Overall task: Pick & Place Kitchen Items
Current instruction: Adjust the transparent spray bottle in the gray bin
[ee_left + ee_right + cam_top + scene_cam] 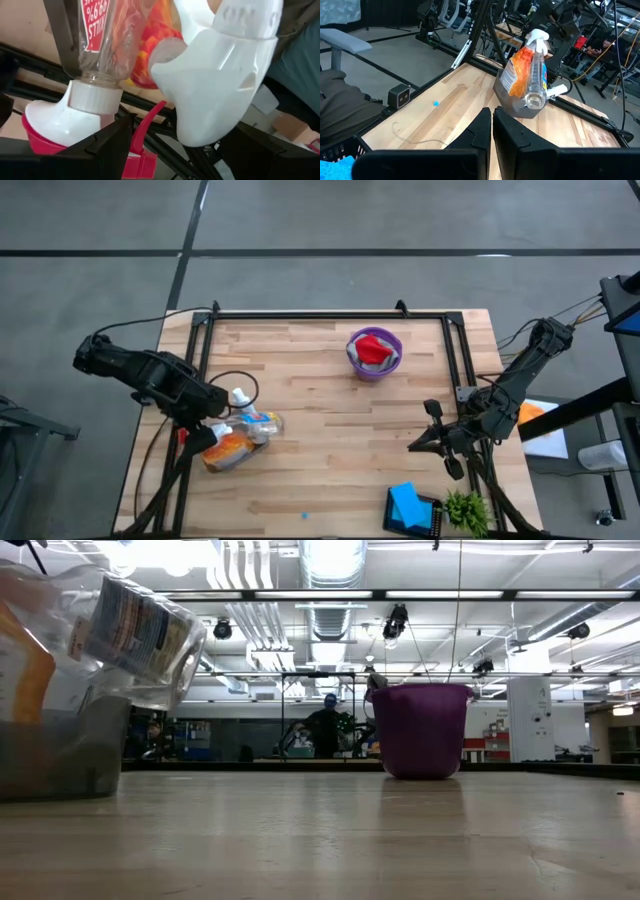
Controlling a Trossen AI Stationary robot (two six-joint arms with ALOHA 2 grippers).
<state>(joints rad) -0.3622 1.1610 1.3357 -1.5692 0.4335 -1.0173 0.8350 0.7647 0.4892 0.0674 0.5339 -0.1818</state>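
1. Plastic, thin and clear, is what my left hand [212, 423] has to deal with: the clear spray bottle [262, 423] and the orange spray bottle [228, 448] lie together at the near left of the bench [330, 430], right at my fingertips.
2. My left hand stands partly open, and the trigger heads of both bottles sit between its fingers in the wrist view. I cannot tell whether the fingers press on either one yet.
3. I judge the clear bottle nearly empty and so light; its wall would dent under a hard squeeze and its smooth side could slip.
4. The orange bottle looks fuller to me, so probably heavier at the body end; held by the head alone it may swing.
5. The stiff neck just under the white cap [92, 95] is where I would take hold, since the collar gives the fingers a ledge.
6. The red trigger [145, 132] lies close by my fingers; I would keep off it, as a pinch there could spray.
7. My right hand [432, 442] is closed on nothing and waits far across the bench from the bottles, with the blue sponge [406, 502] near it.
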